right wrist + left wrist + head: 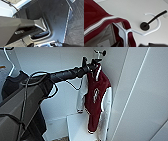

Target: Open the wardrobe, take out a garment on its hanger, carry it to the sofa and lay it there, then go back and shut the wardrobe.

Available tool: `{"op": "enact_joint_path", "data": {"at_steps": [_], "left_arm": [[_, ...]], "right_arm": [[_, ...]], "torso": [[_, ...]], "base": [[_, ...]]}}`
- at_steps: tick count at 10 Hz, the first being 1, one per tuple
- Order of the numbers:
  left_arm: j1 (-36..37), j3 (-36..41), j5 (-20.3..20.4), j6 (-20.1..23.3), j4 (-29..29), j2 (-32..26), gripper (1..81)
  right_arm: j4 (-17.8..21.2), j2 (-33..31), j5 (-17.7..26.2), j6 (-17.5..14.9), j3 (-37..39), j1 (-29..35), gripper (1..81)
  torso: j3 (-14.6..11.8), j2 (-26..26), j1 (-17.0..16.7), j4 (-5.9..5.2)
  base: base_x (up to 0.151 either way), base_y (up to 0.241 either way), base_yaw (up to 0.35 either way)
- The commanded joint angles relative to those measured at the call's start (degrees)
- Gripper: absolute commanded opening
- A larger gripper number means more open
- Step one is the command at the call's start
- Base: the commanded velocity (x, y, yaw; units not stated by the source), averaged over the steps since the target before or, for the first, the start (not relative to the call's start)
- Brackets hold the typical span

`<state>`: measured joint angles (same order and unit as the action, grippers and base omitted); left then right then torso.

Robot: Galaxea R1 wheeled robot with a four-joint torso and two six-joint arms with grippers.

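Now take-out step: left gripper (90, 65) at hanger (136, 31) neck, open, not yet grasping; garment (96, 100) hangs inside wardrobe (140, 97). Next: lift hook off peg (154, 18).

The garment (96, 100) is soft cloth, dark red with white sleeves that look a bit shiny. The hanger (144, 32) is smooth, glossy white plastic. The wardrobe (140, 92) walls are flat, smooth and matt white. The floor (76, 31) looks like rough dark carpet.
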<state>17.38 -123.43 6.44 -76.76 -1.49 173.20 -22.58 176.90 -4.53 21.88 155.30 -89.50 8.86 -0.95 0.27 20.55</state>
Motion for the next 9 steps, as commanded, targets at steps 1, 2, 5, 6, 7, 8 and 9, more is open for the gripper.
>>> {"op": "enact_joint_path", "data": {"at_steps": [1, 2, 5, 6, 7, 8, 9], "left_arm": [[9.64, -0.85, 3.14, -0.14, -2.73, 1.62, 81.1], [9.02, -2.67, 4.27, -0.14, -3.95, 2.32, 81.1], [8.94, -7.0, 6.4, -0.23, -8.0, 4.87, 81.1], [8.94, -8.23, 6.4, -0.23, -8.71, 5.67, 81.1], [8.94, -8.41, 6.91, -0.23, -8.88, 5.93, 81.1], [8.94, -8.32, 7.8, -0.23, -9.32, 5.93, 81.1], [8.76, -8.14, 7.97, -0.23, -9.49, 5.93, 81.1]], "right_arm": [[1.66, 0.85, 3.22, -0.09, 0.0, 1.3, 81.1], [1.75, 0.76, 3.21, -0.09, 0.0, 1.3, 81.1], [2.63, 0.76, 3.13, 0.0, 0.0, 1.21, 81.1], [2.71, 0.67, 3.04, 0.0, 0.0, 1.21, 81.1], [3.24, 0.67, 3.13, 0.0, 0.0, 1.21, 81.1], [3.33, 0.67, 3.13, 0.0, 0.0, 1.21, 81.1], [3.33, 0.76, 3.22, -0.09, 0.0, 1.21, 81.1]], "torso": [[0.0, 0.0, 0.0, -0.02], [0.0, 0.0, 0.0, 0.0], [0.0, 0.0, 0.0, 0.0], [0.0, 0.0, 0.0, -0.02], [0.0, 0.0, 0.0, 0.0], [0.0, 0.0, 0.0, 0.0], [0.0, 0.0, 0.0, 0.0]], "base": [[0.0, 0.0, 0.0], [0.0, 0.0, 0.0], [0.0, 0.0, 0.0], [0.0, 0.0, 0.0], [0.0, 0.0, 0.0], [0.0, 0.0, 0.0], [0.0, 0.0, 0.0]]}}
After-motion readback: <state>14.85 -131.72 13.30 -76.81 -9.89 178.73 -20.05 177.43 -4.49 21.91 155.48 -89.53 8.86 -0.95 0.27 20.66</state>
